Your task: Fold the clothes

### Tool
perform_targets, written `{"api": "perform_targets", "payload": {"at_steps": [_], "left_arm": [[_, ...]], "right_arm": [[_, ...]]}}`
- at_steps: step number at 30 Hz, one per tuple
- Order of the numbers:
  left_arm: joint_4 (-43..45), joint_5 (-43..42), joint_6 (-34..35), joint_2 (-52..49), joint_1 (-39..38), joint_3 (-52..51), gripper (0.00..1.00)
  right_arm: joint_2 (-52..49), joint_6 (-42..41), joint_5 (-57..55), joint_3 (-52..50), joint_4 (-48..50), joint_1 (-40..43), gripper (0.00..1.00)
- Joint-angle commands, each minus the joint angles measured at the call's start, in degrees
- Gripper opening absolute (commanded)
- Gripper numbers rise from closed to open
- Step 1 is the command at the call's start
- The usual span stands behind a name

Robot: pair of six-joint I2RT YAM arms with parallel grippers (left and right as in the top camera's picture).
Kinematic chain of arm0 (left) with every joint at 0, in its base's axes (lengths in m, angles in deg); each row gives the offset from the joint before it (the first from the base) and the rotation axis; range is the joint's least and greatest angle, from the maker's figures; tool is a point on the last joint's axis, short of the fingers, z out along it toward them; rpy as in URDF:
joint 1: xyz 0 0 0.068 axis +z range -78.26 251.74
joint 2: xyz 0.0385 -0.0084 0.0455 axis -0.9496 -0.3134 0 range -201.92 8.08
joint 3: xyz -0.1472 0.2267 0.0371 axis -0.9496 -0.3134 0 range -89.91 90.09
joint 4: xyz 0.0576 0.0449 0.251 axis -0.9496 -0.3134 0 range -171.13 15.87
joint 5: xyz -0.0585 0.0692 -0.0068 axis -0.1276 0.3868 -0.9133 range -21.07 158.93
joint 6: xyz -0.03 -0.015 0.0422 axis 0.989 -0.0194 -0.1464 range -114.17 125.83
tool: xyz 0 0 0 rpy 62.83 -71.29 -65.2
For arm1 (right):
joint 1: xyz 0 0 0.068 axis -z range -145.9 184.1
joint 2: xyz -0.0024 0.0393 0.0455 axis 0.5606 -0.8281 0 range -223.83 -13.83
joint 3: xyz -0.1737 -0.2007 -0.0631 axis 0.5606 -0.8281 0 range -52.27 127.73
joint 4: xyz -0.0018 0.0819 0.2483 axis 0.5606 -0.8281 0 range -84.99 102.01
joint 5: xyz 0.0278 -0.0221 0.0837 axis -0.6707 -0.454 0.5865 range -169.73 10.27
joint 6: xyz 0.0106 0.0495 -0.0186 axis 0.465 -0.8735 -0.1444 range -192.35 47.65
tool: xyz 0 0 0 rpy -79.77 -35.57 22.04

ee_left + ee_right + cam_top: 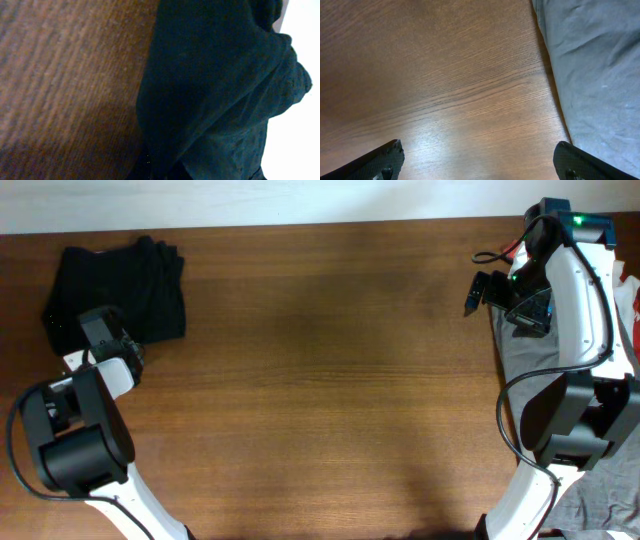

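Observation:
A black garment (125, 285) lies bunched and folded at the table's far left corner. It fills the right side of the left wrist view (220, 90). My left gripper (100, 332) sits at the garment's near edge. Its fingers are in the dark cloth, and it is shut. A grey garment (530, 360) lies at the table's right edge, partly under my right arm, and shows in the right wrist view (595, 70). My right gripper (480, 162) is wide open and empty over bare wood, just left of the grey garment; it also shows in the overhead view (478, 288).
More clothes, red and white (630, 300), lie past the right arm at the far right. The brown wooden table (320, 380) spans the middle. A white wall edge (300, 140) shows beyond the black garment.

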Motion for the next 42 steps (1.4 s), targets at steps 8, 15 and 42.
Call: {"api": "perform_targets", "payload": {"at_steps": [8, 15, 42], "left_arm": [[-9.88, -16.00, -23.10, -14.97, 1.64, 26.01, 0.01], [-29.77, -19.02, -27.17, -13.84, 4.22, 29.53, 0.68], [-110.38, -22.84, -75.65, 51.76, -6.99, 37.97, 0.99]], "right_arm": [[0.48, -0.07, -0.50, 0.87, 0.00, 0.15, 0.99], [0.48, -0.07, -0.50, 0.87, 0.00, 0.15, 0.99], [0.48, -0.07, -0.50, 0.87, 0.00, 0.15, 0.99]]}}
